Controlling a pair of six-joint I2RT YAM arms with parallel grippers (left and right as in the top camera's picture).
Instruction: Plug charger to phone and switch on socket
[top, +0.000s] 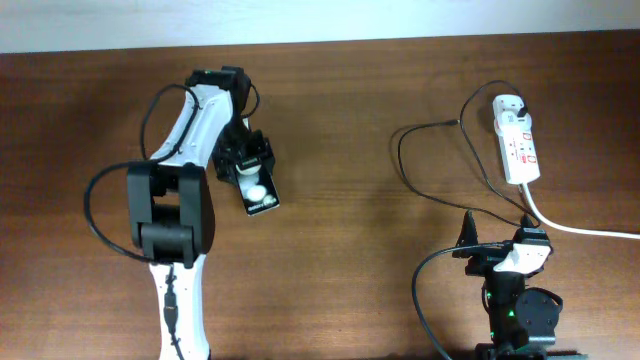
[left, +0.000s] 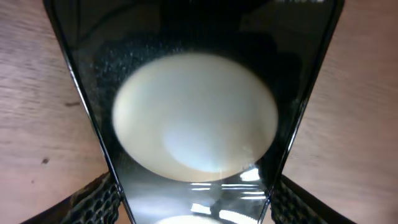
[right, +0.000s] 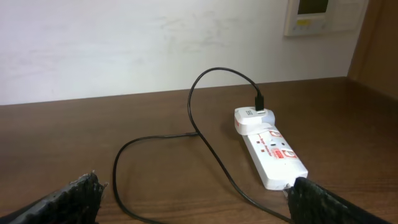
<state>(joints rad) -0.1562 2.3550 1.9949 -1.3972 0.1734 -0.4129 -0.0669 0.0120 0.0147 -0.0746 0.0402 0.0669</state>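
The phone, black and glossy with white round spots, is held up off the table at the left and fills the left wrist view. My left gripper is shut on it, one finger on each long edge. The socket is a white strip at the far right, also in the right wrist view. The charger's white plug sits in its far end. The thin cable loops across the table toward my right gripper. That gripper is open and empty. The connector tip is hidden.
The socket's thick white cord runs off the right edge. The table is brown wood. A white wall stands behind it, with a wall panel at the upper right.
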